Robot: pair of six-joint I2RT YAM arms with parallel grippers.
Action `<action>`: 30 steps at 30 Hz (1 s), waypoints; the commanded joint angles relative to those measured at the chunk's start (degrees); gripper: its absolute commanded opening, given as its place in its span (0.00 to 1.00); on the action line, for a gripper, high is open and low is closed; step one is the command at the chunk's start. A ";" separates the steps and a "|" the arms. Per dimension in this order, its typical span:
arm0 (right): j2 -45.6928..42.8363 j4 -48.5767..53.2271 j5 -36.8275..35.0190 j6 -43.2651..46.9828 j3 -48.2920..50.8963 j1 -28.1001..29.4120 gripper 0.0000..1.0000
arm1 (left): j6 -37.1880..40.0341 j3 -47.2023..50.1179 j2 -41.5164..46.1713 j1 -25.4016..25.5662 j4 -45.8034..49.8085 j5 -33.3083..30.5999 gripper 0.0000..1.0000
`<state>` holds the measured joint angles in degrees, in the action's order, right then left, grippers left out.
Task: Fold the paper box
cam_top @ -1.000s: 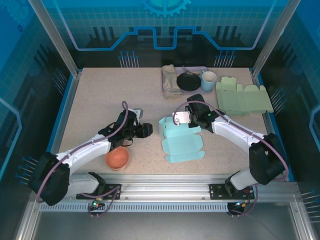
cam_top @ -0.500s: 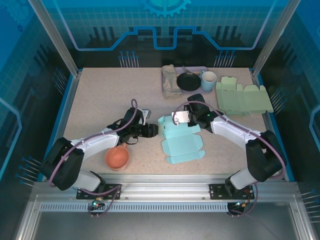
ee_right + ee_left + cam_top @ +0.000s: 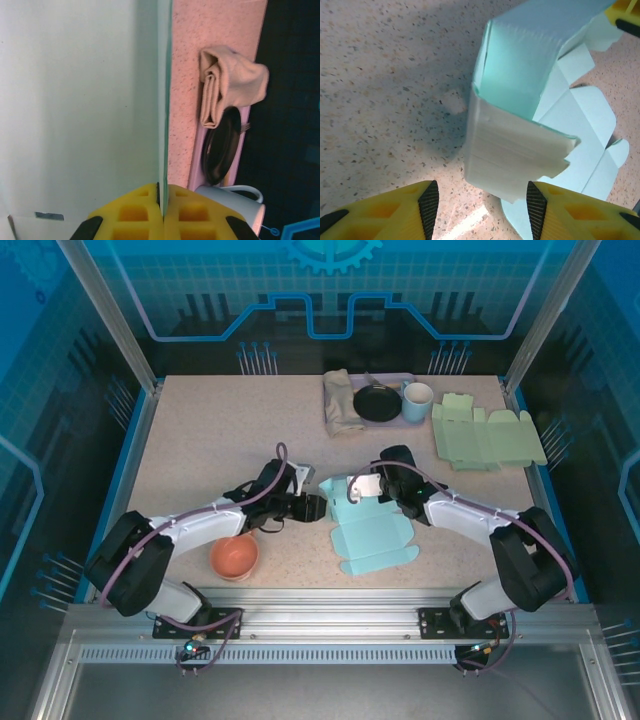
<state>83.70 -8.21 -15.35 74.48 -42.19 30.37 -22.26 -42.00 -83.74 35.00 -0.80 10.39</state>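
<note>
The light cyan paper box (image 3: 375, 538) lies partly folded at the table's centre, one wall raised. My right gripper (image 3: 368, 488) is shut on that raised panel; in the right wrist view the yellow fingertips (image 3: 162, 200) pinch the thin edge of the panel (image 3: 80, 100). My left gripper (image 3: 318, 506) sits at the box's left side, jaws open. In the left wrist view the folded corner of the box (image 3: 515, 150) stands just beyond the open left gripper (image 3: 482, 210), nothing touching its pads.
An orange bowl (image 3: 234, 556) sits near the left arm. A flat green box blank (image 3: 487, 437) lies at the back right. A folded towel (image 3: 342, 403), black plate (image 3: 378, 403) and mug (image 3: 417, 401) stand at the back.
My left gripper has travelled right until it reaches the box's left wall. The box and my right gripper have shifted a little toward the near right, grip unchanged.
</note>
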 commanded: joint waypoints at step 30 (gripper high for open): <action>-2.96 -21.10 -6.71 2.78 9.80 3.81 0.00 | 6.30 2.06 1.16 -2.03 -3.07 -0.12 0.52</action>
<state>81.21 -23.77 -20.64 76.38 -33.52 33.23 -17.58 -40.97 -81.41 33.10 -1.28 8.88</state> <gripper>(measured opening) 0.044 0.517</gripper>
